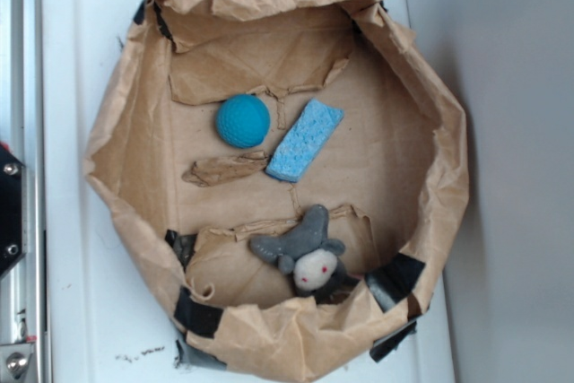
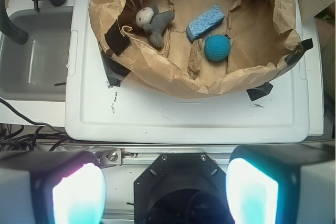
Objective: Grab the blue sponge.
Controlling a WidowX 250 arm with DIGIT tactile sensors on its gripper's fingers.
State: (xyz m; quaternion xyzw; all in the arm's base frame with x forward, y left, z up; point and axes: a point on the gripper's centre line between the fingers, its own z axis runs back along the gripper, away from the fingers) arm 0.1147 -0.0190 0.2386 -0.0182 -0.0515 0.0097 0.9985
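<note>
Sponge first: the blue sponge is lying flat on the floor of the brown paper enclosure, set on a slant and roughly at the middle, with nothing resting on top of it. One long side is lying just beside the teal ball, apart from it as far as the exterior view is showing, and its lower end is touching or nearly touching a torn paper strip. Lying flat and uncovered, it is probably offering its two long edges to a pinch from above, though the ball is crowding one side. A grey stuffed toy is sitting well apart, near the wall. The crumpled paper walls, patched with black tape, are likely standing up to keep things from rolling off the white board underneath.

In the wrist view the gripper is hanging outside the enclosure, well back from the sponge, its two pads standing wide apart and holding nothing.

No brand, label or readable writing is showing; only small dark scuffs are marking the white board
</note>
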